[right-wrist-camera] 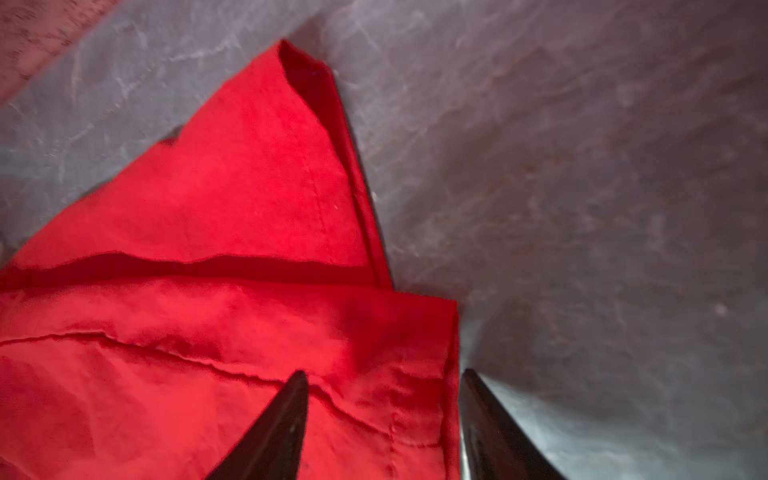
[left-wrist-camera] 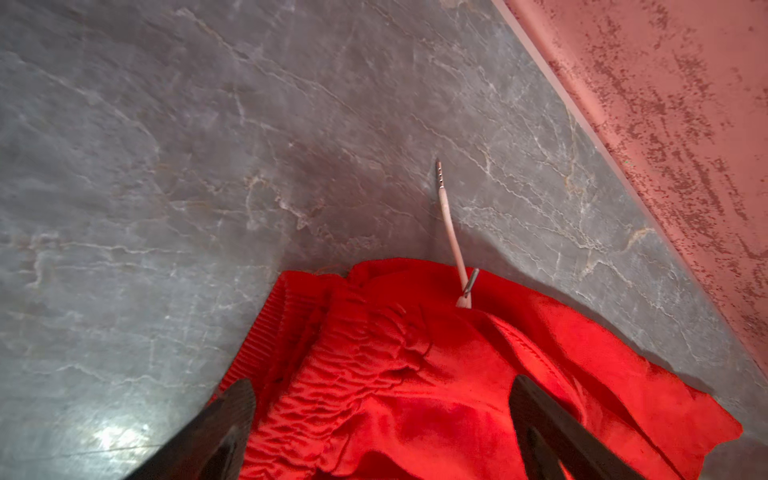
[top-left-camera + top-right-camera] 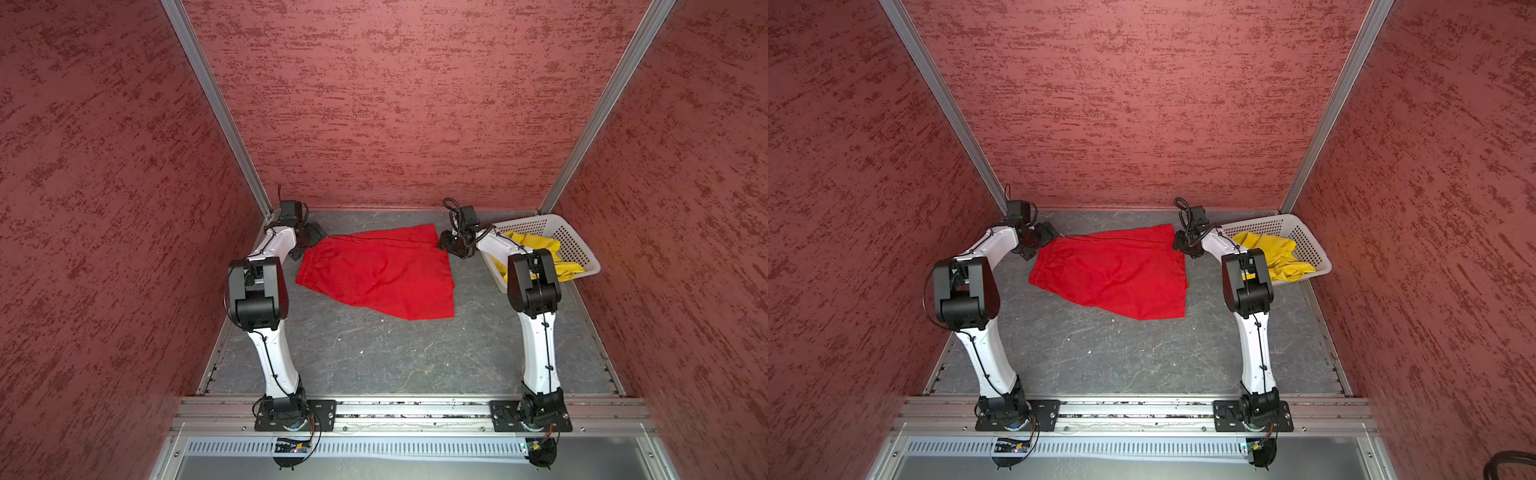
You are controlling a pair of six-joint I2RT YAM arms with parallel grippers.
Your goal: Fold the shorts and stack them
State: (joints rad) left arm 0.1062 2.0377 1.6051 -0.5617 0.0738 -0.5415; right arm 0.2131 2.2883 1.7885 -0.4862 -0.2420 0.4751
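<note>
Red shorts [image 3: 374, 274] lie under left gripper [image 2: 382, 384], spread wide at waistband [image 2: 353, 353], and right gripper [image 1: 385, 373], half-spread astride hem [image 1: 451, 353].

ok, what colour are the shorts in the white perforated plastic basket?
Bright yellow shorts, clearest in a top view.

In both top views the right arm [image 3: 534, 286] hides the near left corner of the basket [image 3: 571, 245] and part of the yellow shorts [image 3: 536, 243]. In the wrist views the red shorts [image 2: 415, 395] and the fingers [image 2: 232, 419] of the left gripper [image 2: 382, 380] and right gripper [image 1: 385, 371] run out of frame. The right wrist view is blurred. The pale cord [image 2: 451, 224] vanishes under red cloth.
</note>
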